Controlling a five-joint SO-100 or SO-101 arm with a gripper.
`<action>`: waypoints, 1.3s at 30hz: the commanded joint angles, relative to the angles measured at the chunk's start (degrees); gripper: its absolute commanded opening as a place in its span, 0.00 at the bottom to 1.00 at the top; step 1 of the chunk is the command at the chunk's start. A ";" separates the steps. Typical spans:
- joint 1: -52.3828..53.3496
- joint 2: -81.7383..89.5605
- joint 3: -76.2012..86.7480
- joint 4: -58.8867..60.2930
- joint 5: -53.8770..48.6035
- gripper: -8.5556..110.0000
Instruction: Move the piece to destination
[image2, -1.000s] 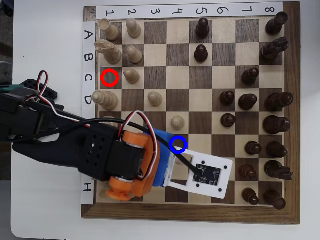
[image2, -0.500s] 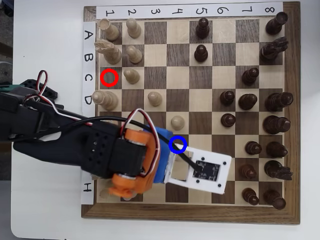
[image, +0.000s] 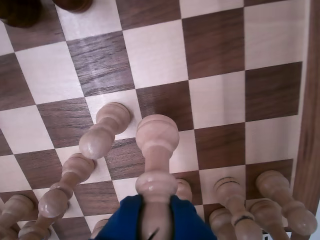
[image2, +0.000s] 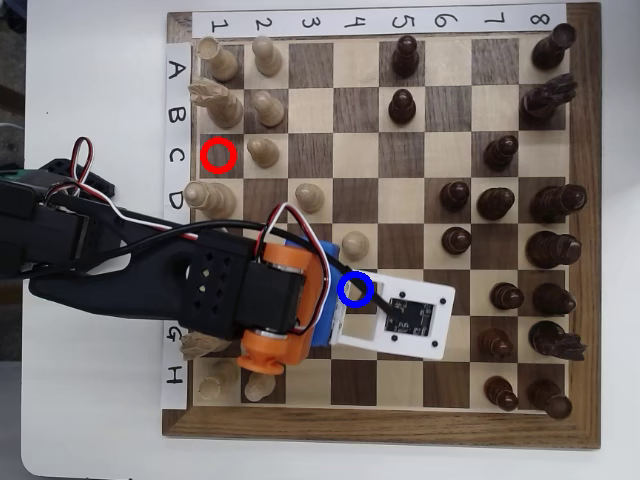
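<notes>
In the wrist view the piece (image: 157, 155) stands between the blue fingers (image: 182, 220) of the pincer (image: 154, 226), its long axis running straight away from the camera, round base farthest out and knobbed head nearest the jaws. The jaws are closed snugly on its upper part (only their blue tips show at the bottom edge). The base hangs over a dark square; whether it touches the board cannot be told.

In the overhead view the arm and its white camera plate cover the pincer (image2: 345, 300) and the held piece entirely, so the grip cannot be checked there. The blue circle marking the destination (image2: 355, 289) sits right at the pincer's front, partly over the arm. The red circle (image2: 218, 155) lies well behind and to the left in that view.

The chessboard (image2: 540, 425) is dark and pale wood with a brown rim, lying on a white table (image2: 90, 60). Pale pawns (image: 104, 131) crowd just left of the pincer in the wrist view, several cut off at the bottom edge. Dark pieces (image2: 552, 245) stand far ahead at the top left of that view.
</notes>
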 joint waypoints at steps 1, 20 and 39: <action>-2.11 0.00 0.00 0.97 2.11 0.07; 1.41 -1.49 1.14 -1.05 1.05 0.07; 2.81 -3.52 0.44 -5.19 0.79 0.07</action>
